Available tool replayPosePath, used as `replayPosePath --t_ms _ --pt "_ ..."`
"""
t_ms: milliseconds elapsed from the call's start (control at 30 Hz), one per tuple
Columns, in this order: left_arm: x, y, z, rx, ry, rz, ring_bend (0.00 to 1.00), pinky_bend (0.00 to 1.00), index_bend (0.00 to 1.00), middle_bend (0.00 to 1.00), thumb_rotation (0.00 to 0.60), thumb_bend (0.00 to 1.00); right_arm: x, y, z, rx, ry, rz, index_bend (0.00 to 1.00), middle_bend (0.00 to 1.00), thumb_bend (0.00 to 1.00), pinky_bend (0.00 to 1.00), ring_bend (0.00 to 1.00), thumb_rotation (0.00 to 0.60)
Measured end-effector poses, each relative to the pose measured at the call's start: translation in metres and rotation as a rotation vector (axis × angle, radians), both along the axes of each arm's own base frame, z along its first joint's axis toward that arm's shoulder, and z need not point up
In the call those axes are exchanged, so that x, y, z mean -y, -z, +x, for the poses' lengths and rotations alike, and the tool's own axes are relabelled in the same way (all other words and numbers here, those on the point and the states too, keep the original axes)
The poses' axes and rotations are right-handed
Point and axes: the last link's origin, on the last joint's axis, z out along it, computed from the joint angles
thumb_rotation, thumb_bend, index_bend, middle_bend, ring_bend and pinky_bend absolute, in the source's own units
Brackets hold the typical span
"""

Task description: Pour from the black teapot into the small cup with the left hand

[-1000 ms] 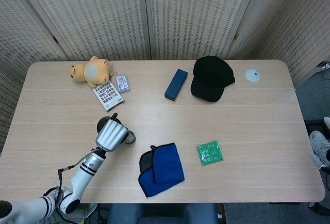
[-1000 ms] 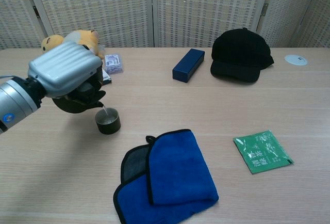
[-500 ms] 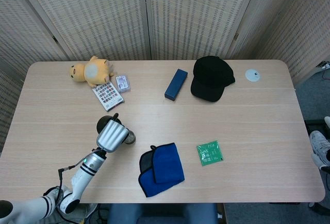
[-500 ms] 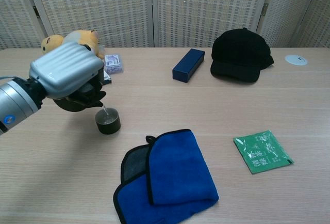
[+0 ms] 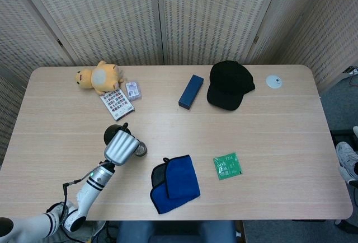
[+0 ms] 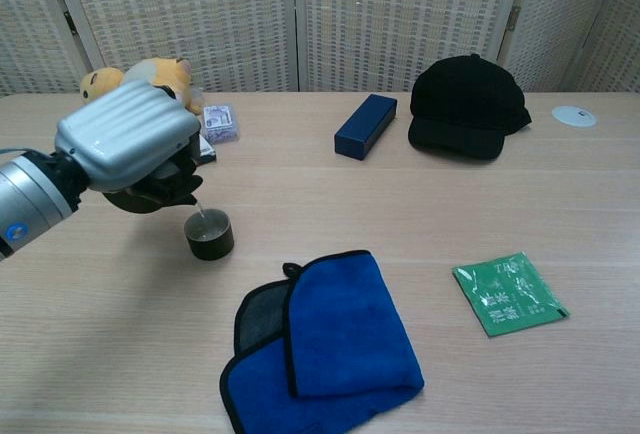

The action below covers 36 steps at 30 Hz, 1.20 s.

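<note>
One hand appears in the head view: the left hand (image 5: pixel 119 146), at the lower left of the frame, holds the black teapot (image 5: pixel 114 131), which is mostly hidden beneath it. The small cup (image 5: pixel 140 150) stands just right of the hand on the worktop (image 5: pixel 268 142). A folded blue cloth (image 5: pixel 175 183) lies lower centre, a green packet (image 5: pixel 227 166) to its right. A black cap (image 5: pixel 229 85), a navy box (image 5: pixel 191 91) and a yellow plush toy (image 5: pixel 99 76) occupy the upper part.

Chest view: the left hand (image 6: pixel 128 145), at the left of the frame, has its fingers (image 6: pixel 180 182) wrapped around the black teapot (image 6: pixel 143 199), tilted toward the small cup (image 6: pixel 209 234). A thin stream falls into the cup. The right hand is outside both views.
</note>
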Motion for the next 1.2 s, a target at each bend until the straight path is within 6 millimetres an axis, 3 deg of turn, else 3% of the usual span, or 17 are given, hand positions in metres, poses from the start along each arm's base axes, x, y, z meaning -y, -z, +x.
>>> replayPosePath --t_ms 1200 --pt "-0.0023 -0.0018 -0.0041 0.064 -0.037 -0.013 0.98 0.39 1.0 1.0 0.579 0.4 0.0003 -0.0003 0.0009 0.001 0.0 -0.006 0.02 0.15 0.18 0.0 0.0 0.6"
